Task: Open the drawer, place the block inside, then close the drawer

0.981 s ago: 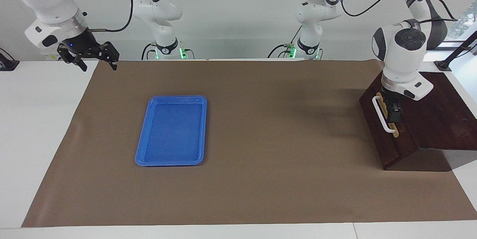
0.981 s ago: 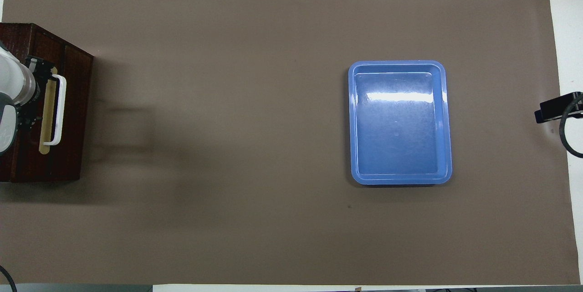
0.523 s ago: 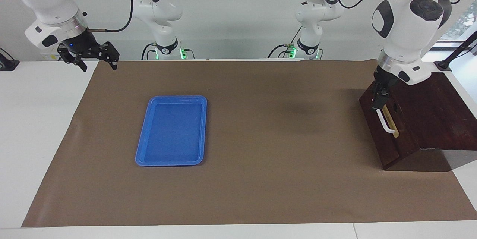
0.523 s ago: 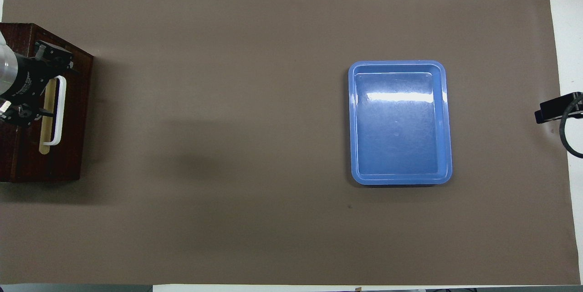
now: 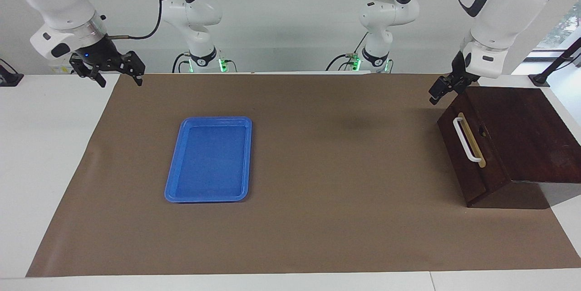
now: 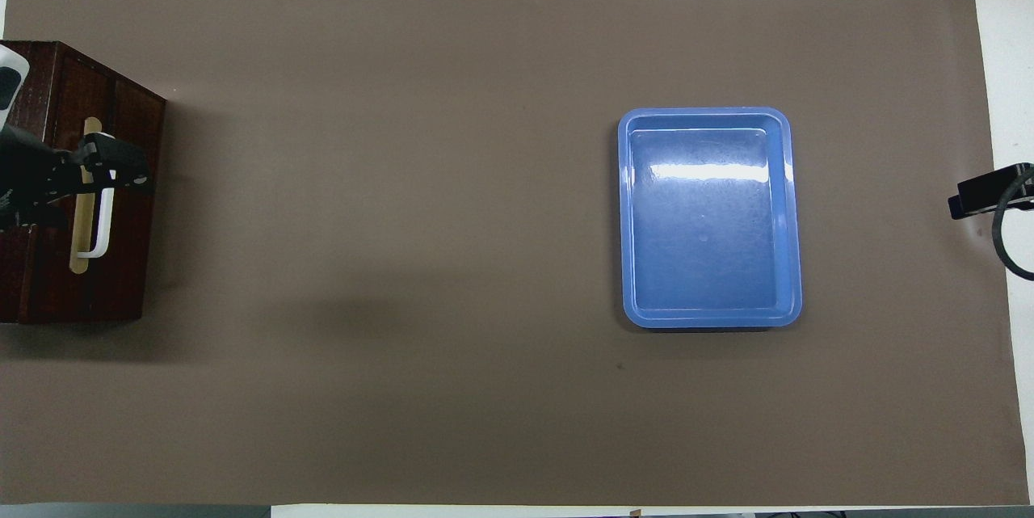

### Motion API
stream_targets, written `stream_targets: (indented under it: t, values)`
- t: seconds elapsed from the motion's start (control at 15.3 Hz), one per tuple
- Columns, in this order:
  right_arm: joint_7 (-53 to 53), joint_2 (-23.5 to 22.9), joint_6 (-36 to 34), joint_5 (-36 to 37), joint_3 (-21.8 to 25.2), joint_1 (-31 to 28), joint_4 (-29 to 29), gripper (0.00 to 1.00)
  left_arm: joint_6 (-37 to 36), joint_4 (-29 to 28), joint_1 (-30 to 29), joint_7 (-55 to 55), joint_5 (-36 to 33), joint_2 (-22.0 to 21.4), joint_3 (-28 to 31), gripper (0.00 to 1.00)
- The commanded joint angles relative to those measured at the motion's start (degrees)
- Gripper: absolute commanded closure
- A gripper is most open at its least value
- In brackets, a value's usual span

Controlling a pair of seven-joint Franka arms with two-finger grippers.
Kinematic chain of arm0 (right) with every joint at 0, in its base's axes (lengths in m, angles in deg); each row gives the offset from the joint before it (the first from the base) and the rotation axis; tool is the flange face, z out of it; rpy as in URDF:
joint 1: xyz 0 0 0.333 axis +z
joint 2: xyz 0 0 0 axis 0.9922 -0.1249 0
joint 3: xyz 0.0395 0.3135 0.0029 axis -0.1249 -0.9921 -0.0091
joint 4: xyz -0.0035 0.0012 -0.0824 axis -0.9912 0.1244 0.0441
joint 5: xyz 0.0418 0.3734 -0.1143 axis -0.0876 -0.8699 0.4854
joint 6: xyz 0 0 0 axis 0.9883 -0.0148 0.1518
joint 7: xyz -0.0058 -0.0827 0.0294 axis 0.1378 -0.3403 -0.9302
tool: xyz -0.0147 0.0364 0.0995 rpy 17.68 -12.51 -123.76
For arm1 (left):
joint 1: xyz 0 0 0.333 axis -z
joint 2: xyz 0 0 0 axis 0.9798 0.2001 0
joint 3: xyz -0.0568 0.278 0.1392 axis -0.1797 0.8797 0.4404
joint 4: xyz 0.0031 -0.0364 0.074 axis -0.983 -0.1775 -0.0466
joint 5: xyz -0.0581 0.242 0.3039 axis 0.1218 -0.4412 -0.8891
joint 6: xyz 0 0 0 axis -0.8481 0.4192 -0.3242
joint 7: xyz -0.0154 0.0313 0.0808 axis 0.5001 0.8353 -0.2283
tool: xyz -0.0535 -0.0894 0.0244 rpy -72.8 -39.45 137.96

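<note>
The drawer (image 5: 472,155) sits shut in its dark wooden box (image 5: 522,136) at the left arm's end of the table, its white bar handle (image 5: 467,140) facing the table's middle. My left gripper (image 5: 441,89) hangs open in the air over the box's corner nearest the robots and holds nothing. In the overhead view the left gripper (image 6: 113,166) lies over the handle (image 6: 101,235) of the drawer (image 6: 121,203). My right gripper (image 5: 121,81) waits open, raised over the mat's corner at the right arm's end. The block is out of view.
A flat blue tray (image 5: 209,159), also seen from above (image 6: 711,219), lies with nothing in it on the brown mat (image 5: 317,191) toward the right arm's end. White table shows around the mat's edges.
My left gripper has lifted off the drawer's handle and risen toward the robots' end of the box. The drawer stays shut. The right arm has not moved.
</note>
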Motion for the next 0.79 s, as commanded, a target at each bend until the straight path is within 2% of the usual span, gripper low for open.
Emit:
stream_targets:
  t: [0.0, 0.26, 0.72]
  values:
    - [-1.0, 0.7, -0.2, -0.6, 0.1, 0.1, 0.8, 0.00, -1.2, -2.1, -0.7, -9.6, 1.3, -2.0, 0.5, 0.00]
    - [-1.0, 0.7, -0.2, -0.6, 0.1, 0.1, 0.8, 0.00, -0.9, -1.5, 2.4, -9.2, 1.8, -1.9, -0.2, 0.00]
    - [-1.0, 0.7, -0.2, -0.6, 0.1, 0.1, 0.8, 0.00, -1.8, -2.1, 1.9, -12.2, 1.8, -1.9, -0.3, 0.00]
